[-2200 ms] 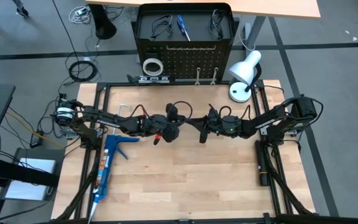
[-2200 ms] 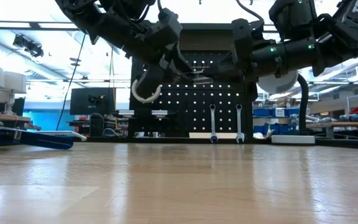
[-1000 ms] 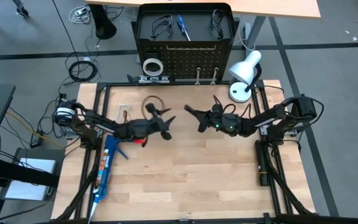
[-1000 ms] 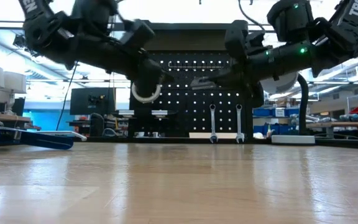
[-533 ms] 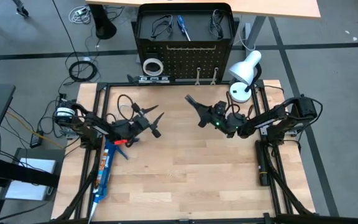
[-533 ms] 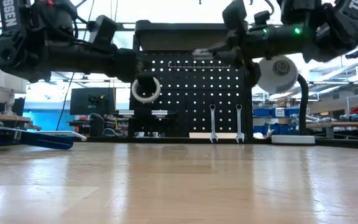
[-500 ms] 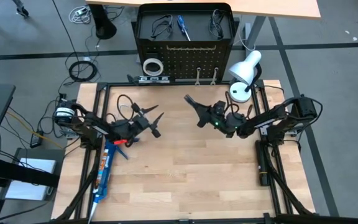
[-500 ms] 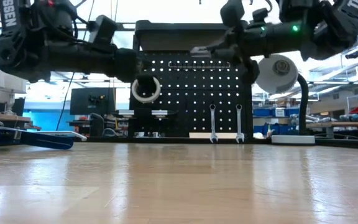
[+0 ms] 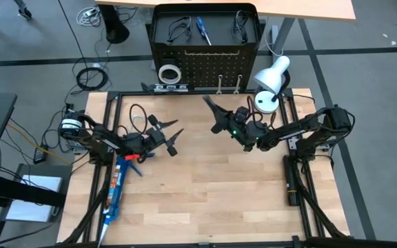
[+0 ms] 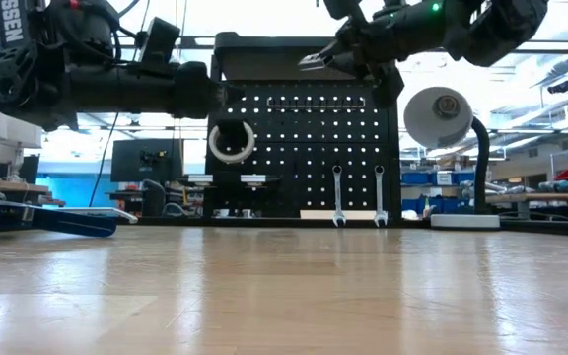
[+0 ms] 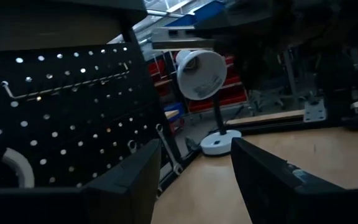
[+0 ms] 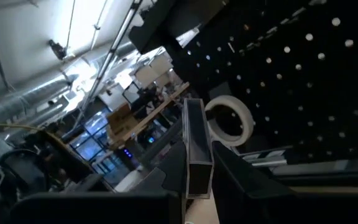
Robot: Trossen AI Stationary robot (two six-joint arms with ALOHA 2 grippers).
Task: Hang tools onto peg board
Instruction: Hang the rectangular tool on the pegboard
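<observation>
The black peg board [image 9: 205, 69] stands upright at the table's far edge. A white tape ring [image 10: 231, 141] and two silver wrenches [image 10: 338, 195] hang on its face. A blue-handled screwdriver [image 9: 202, 29] and black wire loops [image 9: 178, 29] lie on its top. My right gripper [image 9: 209, 107] is high above the table, in front of the board, and shut on a thin black strip [image 12: 194, 146]. My left gripper [image 9: 169, 138] hovers open over the table's left half with nothing between its fingers [image 11: 129, 180]. My right gripper pinches the black strip between its two fingers, at the strip's near end [image 12: 197, 180]. The rest of the strip sticks out past the fingertips toward the peg board. The fingers lie about level and come from the table's right. The strip is lifted clear of the table.
A white desk lamp [image 9: 271, 79] stands at the far right corner, close to my right arm. A blue caulking gun [image 9: 119, 182] lies along the table's left edge. A black frame [image 9: 291, 172] borders the table. Bare wood [image 9: 212, 193] fills the near half.
My right gripper has risen and gone toward the far edge and the peg board, carrying the strip with it. My left gripper has drawn back toward the table's left edge, turned a good way, then stopped, still open.
</observation>
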